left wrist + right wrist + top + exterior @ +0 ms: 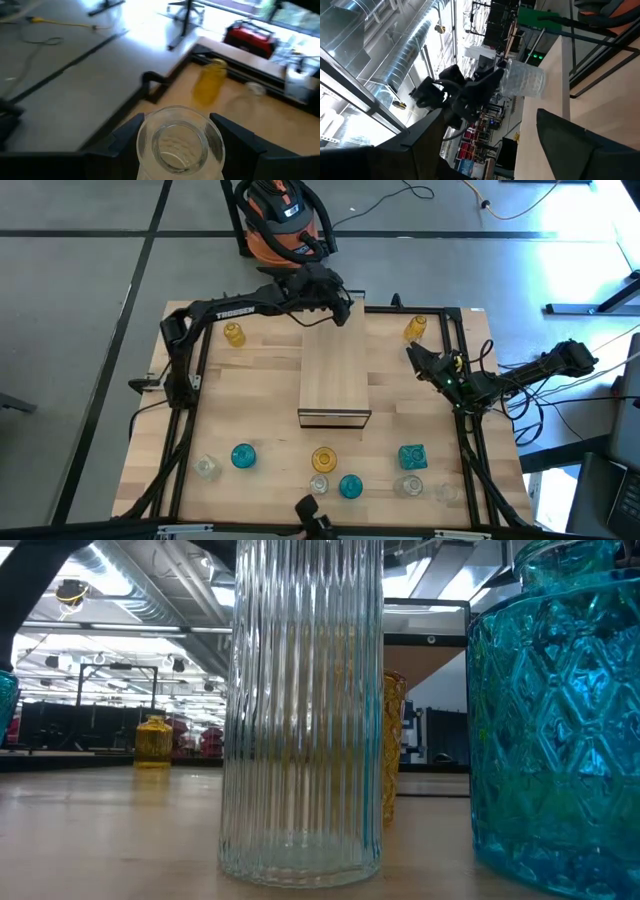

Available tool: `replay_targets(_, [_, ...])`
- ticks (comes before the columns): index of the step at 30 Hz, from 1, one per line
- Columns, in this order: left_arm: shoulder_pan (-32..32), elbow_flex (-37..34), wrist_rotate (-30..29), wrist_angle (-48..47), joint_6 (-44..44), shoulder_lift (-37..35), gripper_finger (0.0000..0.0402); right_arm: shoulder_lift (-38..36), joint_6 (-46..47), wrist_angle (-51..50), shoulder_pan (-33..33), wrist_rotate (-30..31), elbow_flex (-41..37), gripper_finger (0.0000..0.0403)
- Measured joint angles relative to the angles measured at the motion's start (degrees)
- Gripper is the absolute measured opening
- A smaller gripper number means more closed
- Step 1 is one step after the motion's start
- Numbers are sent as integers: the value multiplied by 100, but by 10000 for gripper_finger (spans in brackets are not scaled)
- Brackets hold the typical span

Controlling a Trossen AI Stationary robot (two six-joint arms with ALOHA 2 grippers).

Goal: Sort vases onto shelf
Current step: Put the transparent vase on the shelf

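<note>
My left gripper (pixel 336 305) is over the far end of the light-wood shelf (pixel 335 375) and is shut on a clear glass vase (pixel 172 145), which also shows in the right wrist view (pixel 522 80). My right gripper (pixel 415 358) waits open near the table's right side, beside an amber vase (pixel 415 328). A second amber vase (pixel 234 333) stands at the far left. Several teal, clear and amber vases stand in a row along the near edge, among them a teal one (pixel 243 455), an amber one (pixel 323 458) and a clear ribbed one (pixel 300 710). My left gripper pinches the clear vase between its two fingers (pixel 125 135), one on each side of the upper body just below the rim (pixel 172 112). The fingers come in at a slant, closer to level than straight down. The vase hangs upright, mouth up; I cannot tell whether its base touches the shelf.
An orange shop vacuum (pixel 285 220) stands on the floor beyond the far edge. The black table frame (pixel 455 315) borders the wood top. The shelf's top is bare, and open tabletop lies on either side of it. Cables trail off to the right.
</note>
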Motion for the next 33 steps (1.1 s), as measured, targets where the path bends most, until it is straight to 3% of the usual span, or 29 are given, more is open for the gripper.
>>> replay_targets(16, [298,-9,-175,-332,-433,-25,196,0,-2,-35,0,0,0,280])
replay_targets(23, [251,-20,-153,-304,-449,-25,266,0,-4,-39,0,0,0,280])
replay_targets(33, [256,-38,28,-43,-483,-57,275,0,-4,-39,0,-49,0,280])
